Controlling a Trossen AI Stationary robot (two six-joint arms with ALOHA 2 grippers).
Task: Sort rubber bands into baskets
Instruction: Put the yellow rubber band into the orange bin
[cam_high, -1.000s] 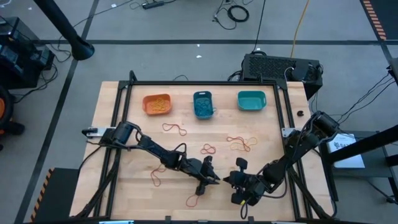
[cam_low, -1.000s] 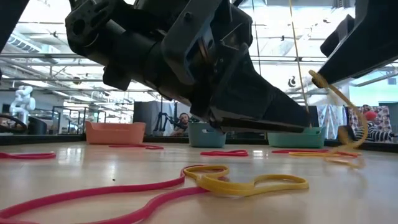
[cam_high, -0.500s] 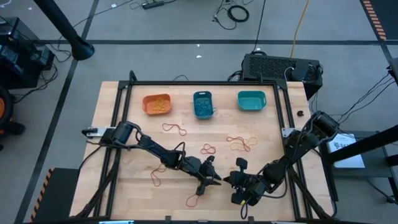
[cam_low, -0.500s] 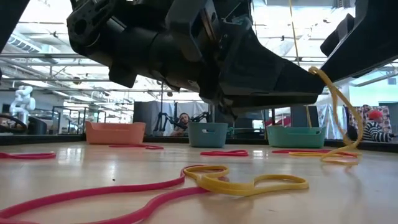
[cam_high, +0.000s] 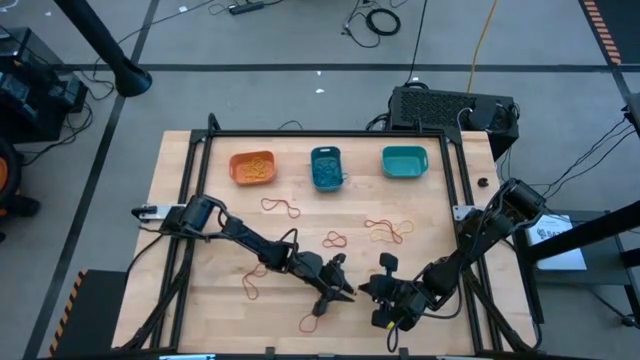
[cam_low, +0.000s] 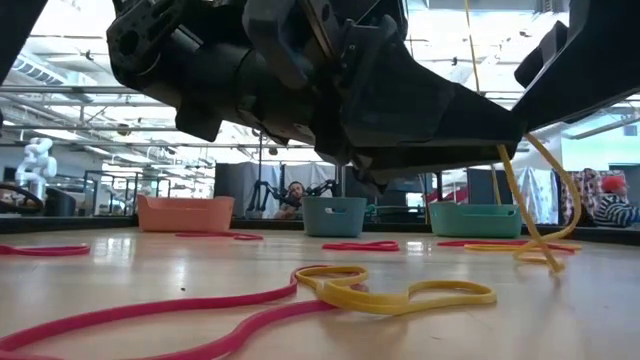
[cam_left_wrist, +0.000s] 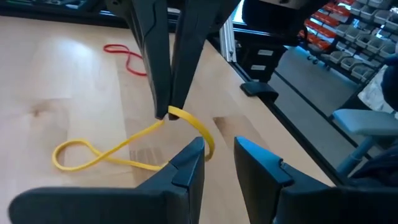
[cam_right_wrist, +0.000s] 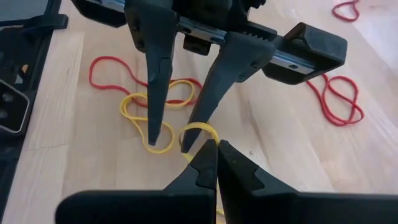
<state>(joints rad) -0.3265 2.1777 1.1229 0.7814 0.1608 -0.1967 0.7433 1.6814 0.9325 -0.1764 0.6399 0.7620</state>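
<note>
Near the table's front middle, my right gripper (cam_high: 362, 289) (cam_right_wrist: 214, 146) is shut on a yellow rubber band (cam_left_wrist: 130, 142). My left gripper (cam_high: 345, 290) (cam_left_wrist: 217, 144) faces it tip to tip, open, with one fingertip at the band's raised loop. Another yellow band (cam_right_wrist: 146, 118) lies flat on the table across a red one (cam_right_wrist: 115, 74). The orange basket (cam_high: 252, 167), the blue basket (cam_high: 327, 167) and the teal basket (cam_high: 404, 161) stand in a row at the far edge. My left gripper's one fingertip (cam_left_wrist: 194, 152) lies against the raised loop (cam_left_wrist: 208, 140) of the yellow band. Whether the band is hooked over that finger I cannot tell. Nothing is between its two fingers. My right gripper pinches the band's top (cam_left_wrist: 176, 112) between its two fingertips, slanting down from the table's right. The band hangs below them in two strands. Its lower end (cam_left_wrist: 68, 155) hangs just above the table.
Loose red and orange bands lie on the wood: one (cam_high: 281, 207) left of middle, one (cam_high: 334, 239) at the middle, a cluster (cam_high: 388, 230) to the right, two (cam_high: 252, 283) (cam_high: 310, 320) near the front. A black frame (cam_high: 330, 133) borders the table.
My left gripper's fingers have tipped up slightly and risen a little. The yellow band's hanging part has gone from a slack curl to straighter strands, its lower end still just above the table.
</note>
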